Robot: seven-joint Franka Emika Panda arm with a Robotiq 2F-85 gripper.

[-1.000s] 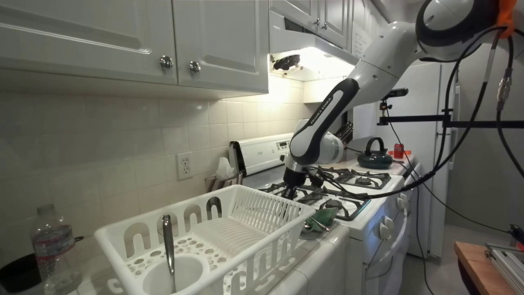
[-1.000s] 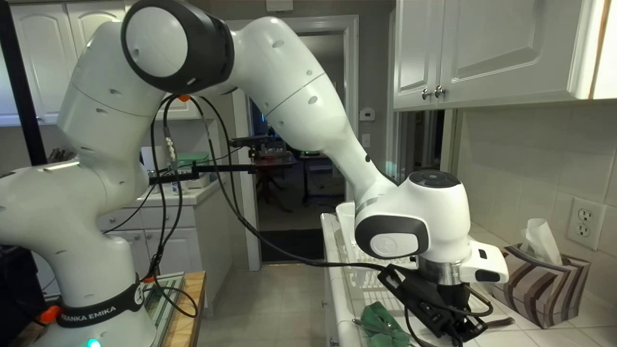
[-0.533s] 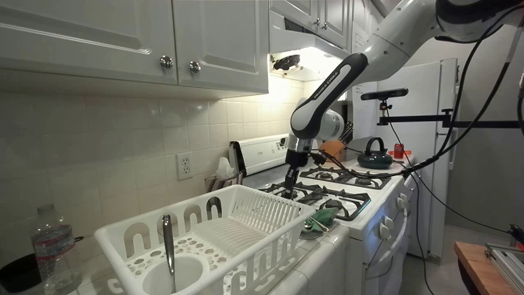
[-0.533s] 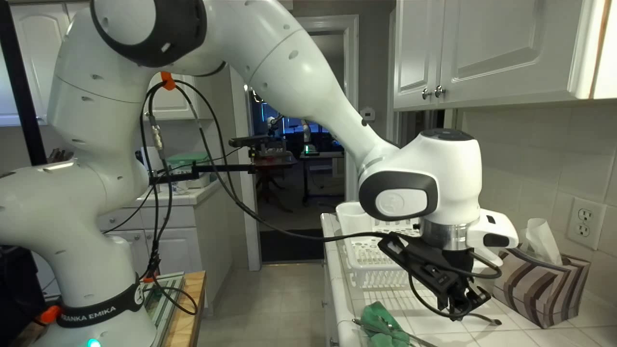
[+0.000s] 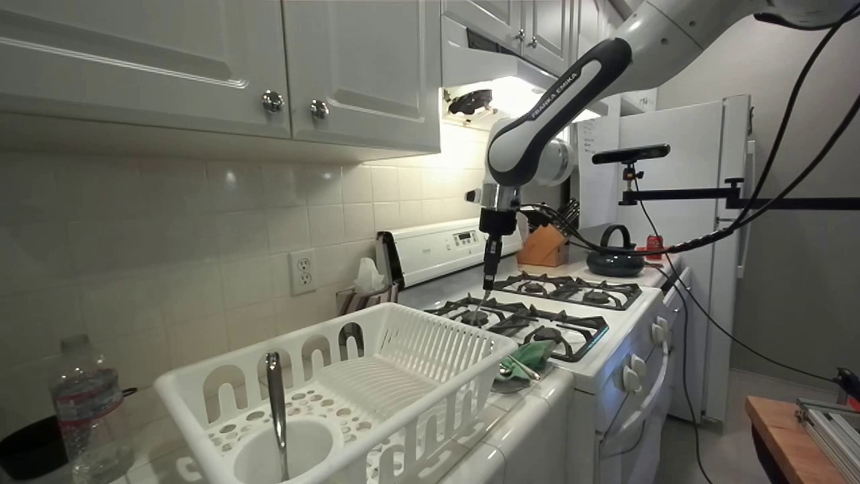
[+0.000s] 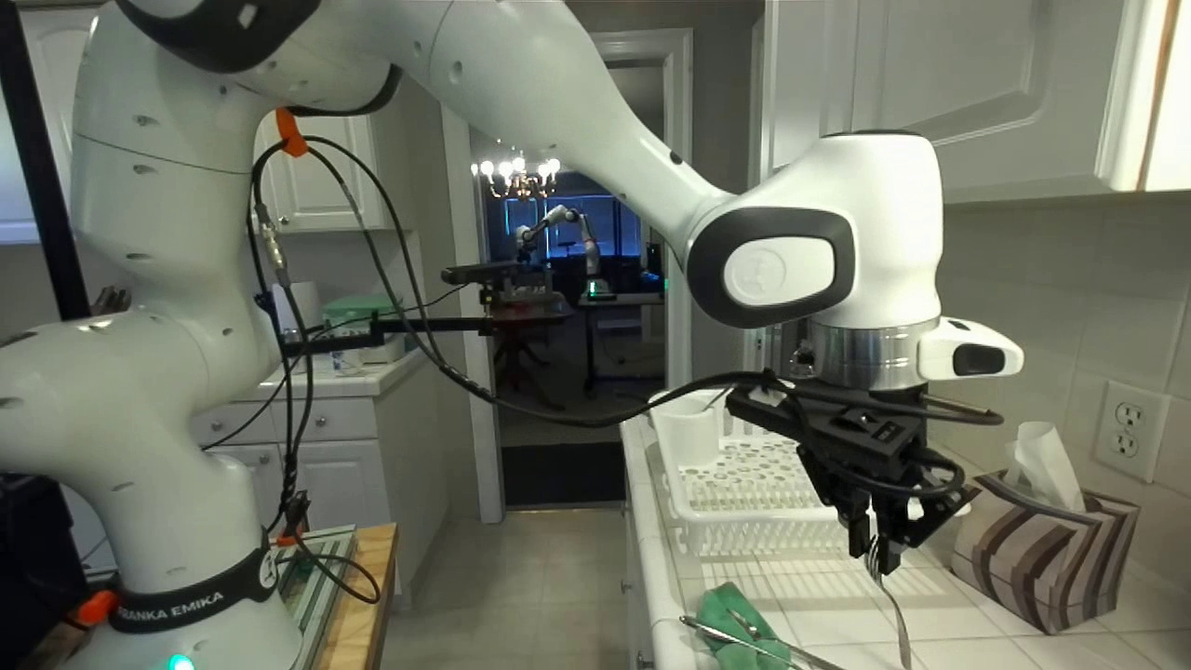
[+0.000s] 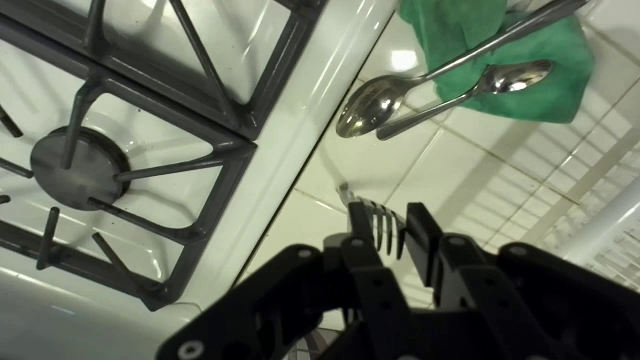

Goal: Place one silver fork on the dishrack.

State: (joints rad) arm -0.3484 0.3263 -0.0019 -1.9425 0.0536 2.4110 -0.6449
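Note:
The silver fork [image 6: 896, 609] hangs handle down from my gripper [image 6: 873, 556], above the tiled counter. In the wrist view the fork [image 7: 389, 231] has its tined end between the two fingers of the gripper [image 7: 389, 215], which close on its edges from both sides. An exterior view shows the gripper [image 5: 488, 286] pointing down past the far end of the white dishrack [image 5: 463, 380], with the thin fork [image 5: 481, 308] below it. That dishrack [image 6: 744, 514] stands behind the gripper in another exterior view; only its rim [image 7: 605, 220] and part of its inside show in the wrist view.
Spoons lie on a green cloth [image 7: 520, 100] beside the stove [image 7: 280, 165]. A silvery handle [image 5: 275, 396] rises from the rack's cutlery compartment. A striped tissue box [image 6: 1042, 558] stands near the tiled wall, close to the gripper. A water bottle [image 5: 91, 410] is beside the rack.
My gripper has risen from near the counter, lifting the fork. The fork has swung from lying close to the tiles to hanging down. Rack, cloth and spoons stay put.

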